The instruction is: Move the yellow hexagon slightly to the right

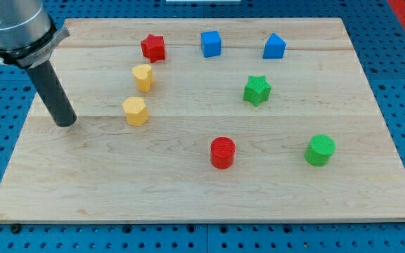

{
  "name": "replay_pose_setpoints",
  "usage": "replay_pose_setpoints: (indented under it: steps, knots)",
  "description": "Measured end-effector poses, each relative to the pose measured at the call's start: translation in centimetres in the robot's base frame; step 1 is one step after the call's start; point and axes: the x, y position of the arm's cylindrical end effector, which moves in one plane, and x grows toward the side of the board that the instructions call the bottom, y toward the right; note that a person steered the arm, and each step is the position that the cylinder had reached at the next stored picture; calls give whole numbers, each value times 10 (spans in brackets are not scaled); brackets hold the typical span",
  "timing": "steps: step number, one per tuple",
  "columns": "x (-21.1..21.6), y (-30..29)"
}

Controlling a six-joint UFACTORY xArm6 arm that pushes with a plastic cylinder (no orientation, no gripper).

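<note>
The yellow hexagon (136, 111) sits on the wooden board (188, 190) at the view's left of centre. A second yellow block (143, 77), heart-like in shape, stands just above it. My tip (65, 124) touches the board to the left of the yellow hexagon, roughly level with it and a clear gap away. The dark rod rises from the tip toward the view's top left.
A red star (153, 48) is near the top, with a blue cube (211, 43) and a blue pointed block (274, 46) to its right. A green star (256, 90) is right of centre. A red cylinder (223, 152) and a green cylinder (320, 150) are lower down.
</note>
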Motion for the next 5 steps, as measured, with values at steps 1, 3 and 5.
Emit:
replay_pose_setpoints:
  steps: [1,3,5]
  knots:
    - [-17,0]
    - [-19,28]
    - [-20,75]
